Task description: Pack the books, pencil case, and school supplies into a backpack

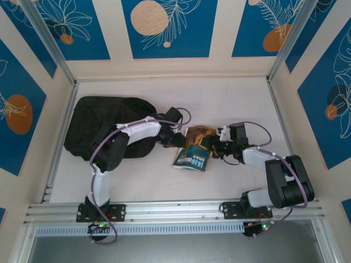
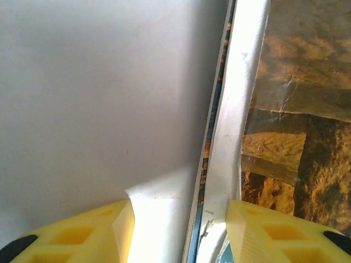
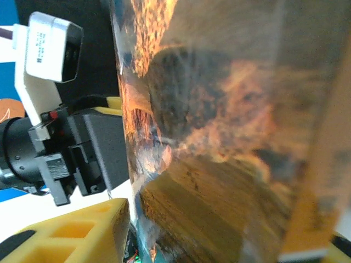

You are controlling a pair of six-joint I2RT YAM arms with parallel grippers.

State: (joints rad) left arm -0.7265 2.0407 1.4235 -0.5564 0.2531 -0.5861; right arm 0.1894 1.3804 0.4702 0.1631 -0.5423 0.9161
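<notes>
Backpack (image 1: 107, 126): black and soft, slumped at the far left of the table (image 1: 230, 98); I cannot see what is inside it
Left claw (image 2: 178, 233): my yellow fingers (image 2: 104, 233) are apart, one on each side of a book's thin edge, just beside the backpack
Gold-brown book (image 1: 198, 133): tipped up between my two claws, outside the backpack
Right claw (image 1: 216, 148): that book's cover sits between my fingers (image 3: 77, 233); I cannot tell if I pinch it
</notes>
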